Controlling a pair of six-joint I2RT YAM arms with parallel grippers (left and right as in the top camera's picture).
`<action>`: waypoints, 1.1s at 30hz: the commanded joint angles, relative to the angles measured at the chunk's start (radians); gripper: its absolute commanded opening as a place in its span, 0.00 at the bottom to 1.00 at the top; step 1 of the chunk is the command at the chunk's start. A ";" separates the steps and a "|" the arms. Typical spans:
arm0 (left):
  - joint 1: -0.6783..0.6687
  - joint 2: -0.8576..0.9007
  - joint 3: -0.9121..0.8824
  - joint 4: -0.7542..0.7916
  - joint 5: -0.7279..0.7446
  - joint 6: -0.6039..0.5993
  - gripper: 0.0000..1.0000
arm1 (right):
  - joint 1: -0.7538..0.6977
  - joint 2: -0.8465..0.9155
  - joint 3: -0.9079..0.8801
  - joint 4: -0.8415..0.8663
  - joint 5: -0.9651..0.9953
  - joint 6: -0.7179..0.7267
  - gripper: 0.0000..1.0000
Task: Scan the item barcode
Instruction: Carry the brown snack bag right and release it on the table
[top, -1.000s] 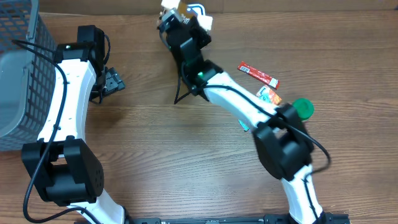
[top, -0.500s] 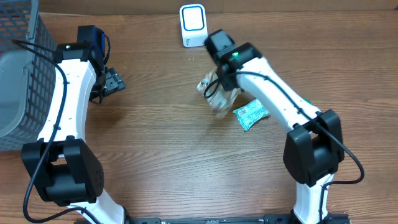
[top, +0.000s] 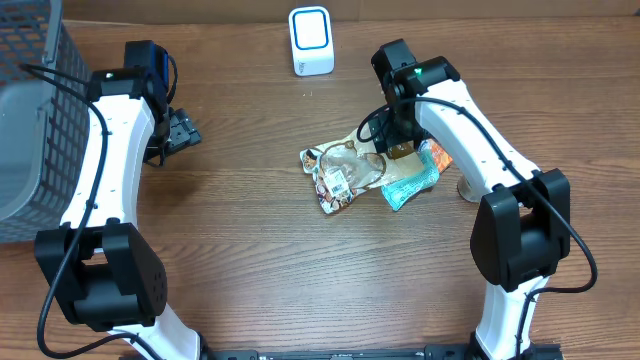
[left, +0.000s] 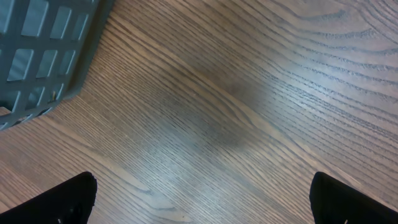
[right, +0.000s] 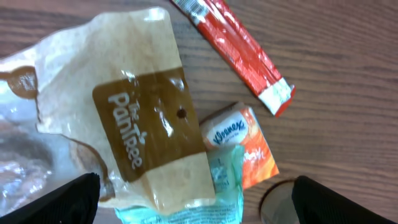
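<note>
Wood-grain tabletop (top: 250, 250) fills the overhead view, with a white box-shaped barcode scanner (top: 311, 40) standing at 12 o'clock and a grey plastic mesh basket (top: 30, 120) at the 9 o'clock edge.

A second ago the right arm was holding the clear-and-brown crinkly snack bag (top: 345, 172) up at the scanner. Half a second ago the bag was being carried back. Now it lies flat near the table's centre and nothing grips it. The right gripper (right: 199, 202) hangs just above it with its jaws spread wide, so the bag has been let go. I take this to mean the pass over the scanner is finished for this item, though no frame shows whether it read.

The bag's 3 o'clock end overlaps a teal foil packet (top: 410, 185), and a small orange tissue pack (top: 437, 155) sits just beside that. The left gripper (left: 199, 199) is also fully spread and empty, over bare wood next to the basket.

The right arm hides much of the pile from above. The red stick sachet (right: 233, 40) shows only in the wrist view, and a round dark rim at that view's 5 o'clock edge is cut off. A white label on the bag may carry the barcode, but it is too small to tell.
</note>
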 joint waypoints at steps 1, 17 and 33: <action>-0.007 -0.008 0.015 0.001 -0.010 0.001 1.00 | -0.002 0.000 -0.002 0.019 -0.013 0.008 1.00; -0.007 -0.008 0.015 0.001 -0.011 0.000 1.00 | -0.002 0.000 -0.002 0.053 -0.013 0.008 1.00; -0.007 -0.008 0.015 0.001 -0.010 0.000 1.00 | 0.000 0.008 -0.002 0.053 -0.013 0.007 1.00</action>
